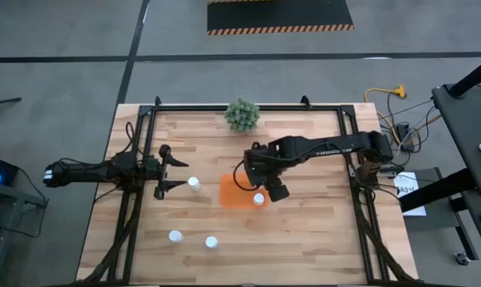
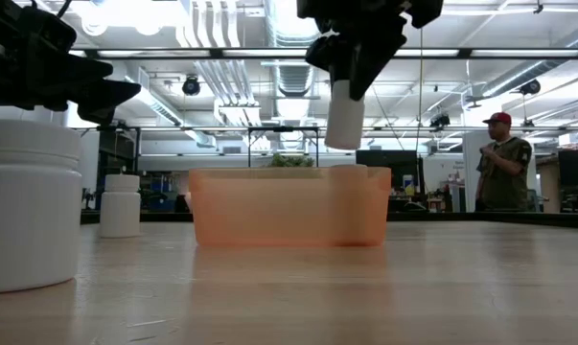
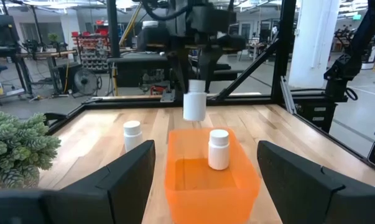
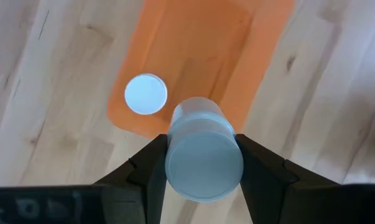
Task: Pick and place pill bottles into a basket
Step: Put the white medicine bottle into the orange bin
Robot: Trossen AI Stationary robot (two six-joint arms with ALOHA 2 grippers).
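High view: my right gripper (image 1: 260,191) clenched a pill bottle (image 2: 344,114) above the basket (image 1: 234,191); one bottle (image 3: 219,149) stood inside. Left gripper (image 1: 170,169) released, near another bottle (image 1: 194,183).

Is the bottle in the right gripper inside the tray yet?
Not yet. The right gripper holds the bottle upright in the air, above the tray's rim. One other bottle already stands inside.
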